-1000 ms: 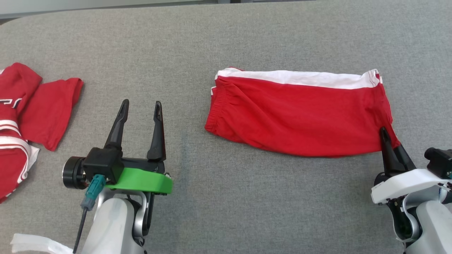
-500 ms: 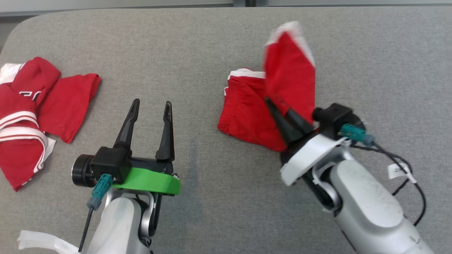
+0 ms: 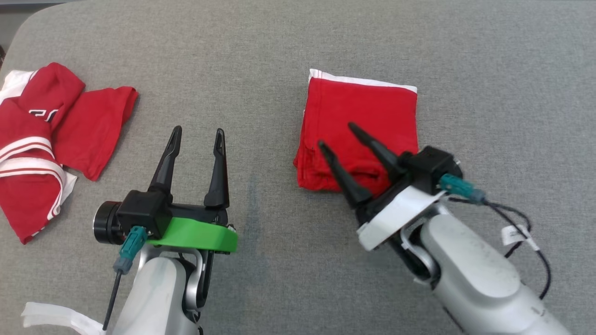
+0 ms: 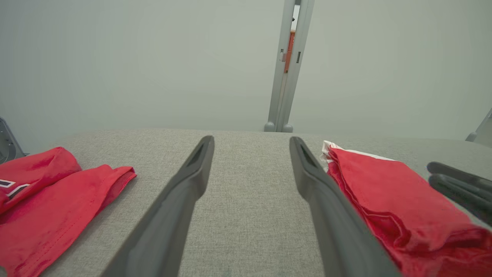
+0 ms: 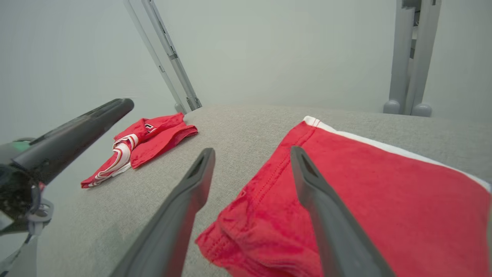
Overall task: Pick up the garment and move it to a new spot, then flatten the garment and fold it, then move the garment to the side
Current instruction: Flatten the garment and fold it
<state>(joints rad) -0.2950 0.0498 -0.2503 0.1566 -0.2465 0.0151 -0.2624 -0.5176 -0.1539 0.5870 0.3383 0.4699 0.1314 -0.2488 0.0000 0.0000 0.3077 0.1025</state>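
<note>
Red shorts, folded, centre-right of frame: soft, light, limp, best pinched through all layers at thick lower edge; right gripper spread wide over it, empty; left gripper wide, empty, lower left.

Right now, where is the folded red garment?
The folded garment lies right of centre in the head view on the grey surface, its near edge under the open right tool.
</note>
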